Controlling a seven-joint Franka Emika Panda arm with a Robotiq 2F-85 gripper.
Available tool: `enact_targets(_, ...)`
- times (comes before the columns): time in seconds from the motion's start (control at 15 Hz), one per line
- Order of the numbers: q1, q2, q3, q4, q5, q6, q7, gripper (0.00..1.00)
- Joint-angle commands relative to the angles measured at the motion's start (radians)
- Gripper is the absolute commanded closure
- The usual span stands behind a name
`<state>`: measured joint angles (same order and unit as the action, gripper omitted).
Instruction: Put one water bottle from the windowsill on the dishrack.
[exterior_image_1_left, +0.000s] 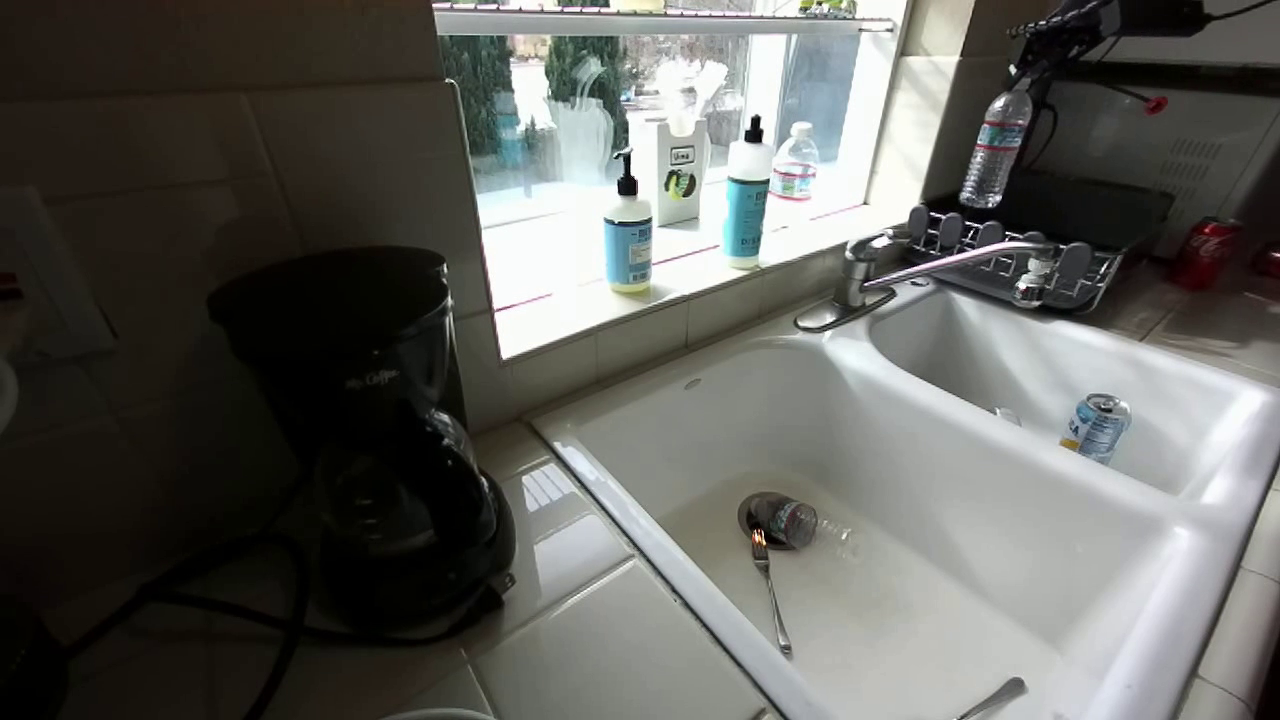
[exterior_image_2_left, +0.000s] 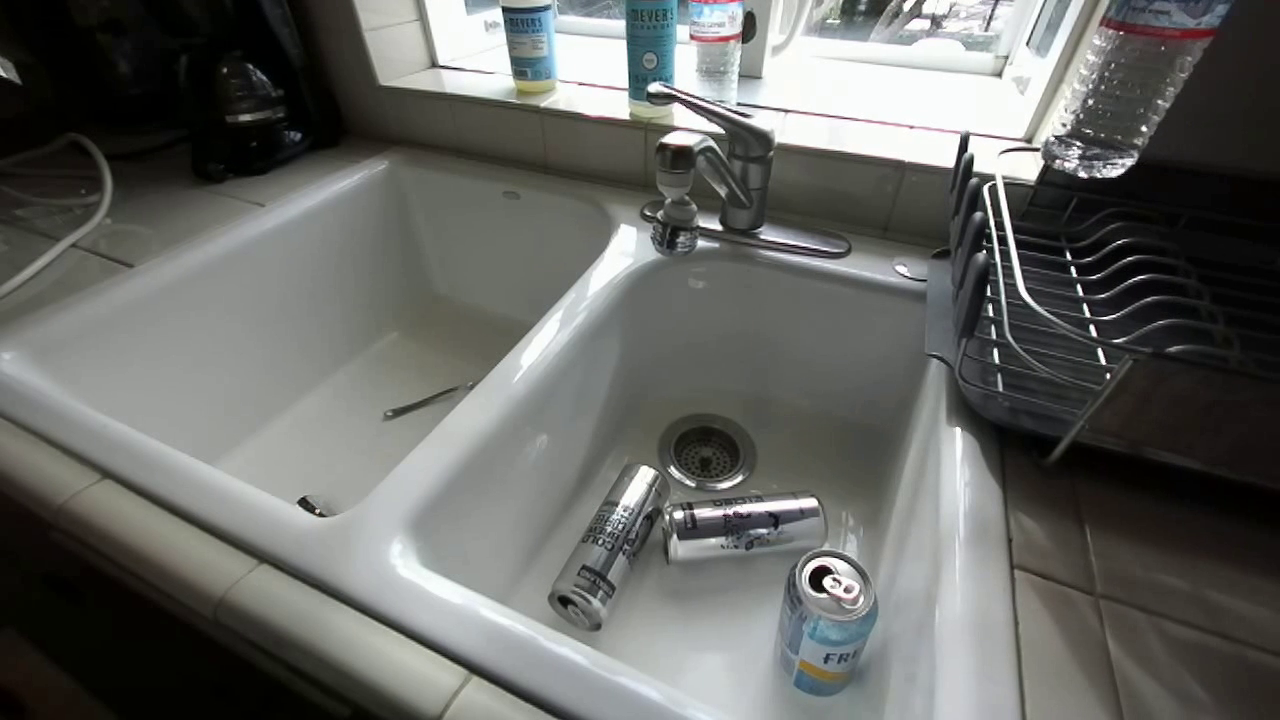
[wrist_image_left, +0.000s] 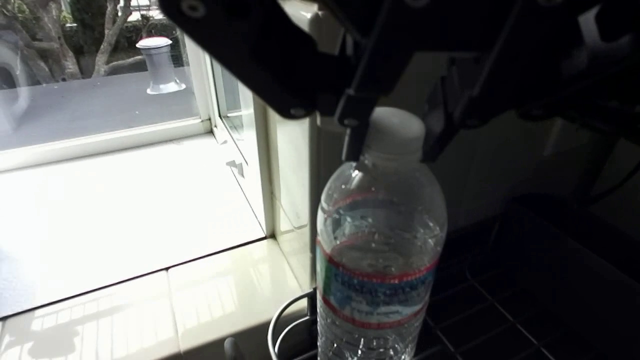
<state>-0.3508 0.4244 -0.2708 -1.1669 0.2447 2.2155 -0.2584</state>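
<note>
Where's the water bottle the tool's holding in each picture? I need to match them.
In an exterior view: the held water bottle, upper right.
In an exterior view: the bottle, upper right corner, top cut off.
Wrist view: the bottle, right of center, base cut off.
Shared landmark: the windowsill, left of it in all three.

Held water bottle (exterior_image_2_left: 1130, 90) and dishrack (exterior_image_2_left: 1120, 300) cropped; gripper (wrist_image_left: 391, 147) partly lost in shadow.
In an exterior view, the bottle's top is cut off at upper right, the dishrack by the right edge; in the wrist view, the bottle's base is cut off at the bottom. In an exterior view, a blue can (exterior_image_1_left: 1097, 425) is partly hidden by the sink divider (exterior_image_1_left: 1000, 450).
</note>
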Motion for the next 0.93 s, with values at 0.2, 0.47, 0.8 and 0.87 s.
enact_targets(0.2,0.008,0.054,0.022,0.006,0.015,0.043,0.008,0.92)
enact_targets(0.47,0.007,0.068,0.017,0.000,0.007,0.045,0.015,0.92)
enact_targets(0.8,0.008,0.079,0.011,-0.021,0.007,0.075,0.023,0.92)
enact_targets(0.87,0.006,0.080,0.009,-0.025,0.009,0.083,0.026,0.92)
